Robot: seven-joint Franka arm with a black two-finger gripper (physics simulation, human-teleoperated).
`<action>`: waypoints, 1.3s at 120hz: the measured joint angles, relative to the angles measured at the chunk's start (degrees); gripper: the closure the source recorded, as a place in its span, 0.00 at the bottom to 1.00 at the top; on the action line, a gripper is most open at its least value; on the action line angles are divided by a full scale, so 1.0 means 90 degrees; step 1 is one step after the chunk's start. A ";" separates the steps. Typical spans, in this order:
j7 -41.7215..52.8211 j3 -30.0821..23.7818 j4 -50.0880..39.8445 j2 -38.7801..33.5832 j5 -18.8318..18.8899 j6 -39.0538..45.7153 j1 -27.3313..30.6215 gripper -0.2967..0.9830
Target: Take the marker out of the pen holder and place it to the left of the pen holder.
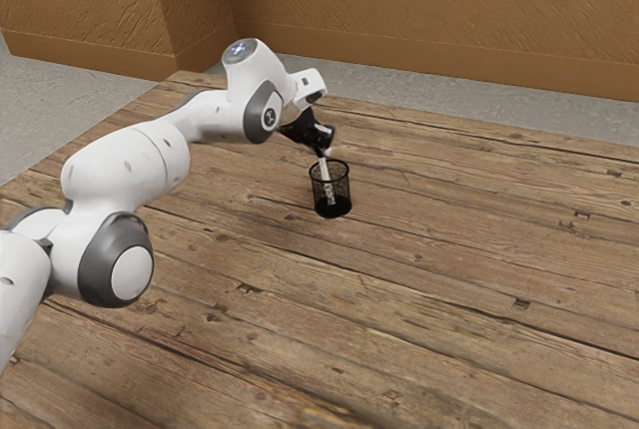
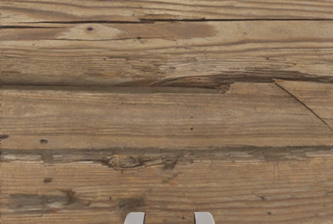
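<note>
Can see a worn wooden plank counter (image 1: 449, 249), with cracks, dark knots and seams in its grain. Beyond it, can make out grey floor (image 1: 40, 100) and a brown textured wall (image 1: 419, 10) with smoother skirting (image 1: 449, 63) along its foot.

Brown wooden planks (image 2: 156, 122) with dark cracks and knots, two pale fingers (image 2: 135, 219) apart, wood visible between.

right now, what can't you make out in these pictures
- Whether the gripper has hold of the marker: exterior view, too small where they meet.
- Marker's lower end: exterior view, blurred behind the pen holder's mesh.
- Marker's print: exterior view, too small.
- Base of the arm: cut off by the exterior view's left edge.
</note>
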 joint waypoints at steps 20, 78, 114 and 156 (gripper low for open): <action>-0.0047 0.0003 -0.0003 -0.0133 0.0069 0.0007 -0.0018 0.81; -0.0215 0.0225 -0.0074 -0.1388 0.0271 -0.0710 -0.0074 0.84; -0.0180 0.0890 -0.0285 -0.1387 0.0646 -0.2842 -0.0048 0.85; -0.0223 0.0822 -0.0289 -0.1014 0.0639 -0.4612 0.0152 0.84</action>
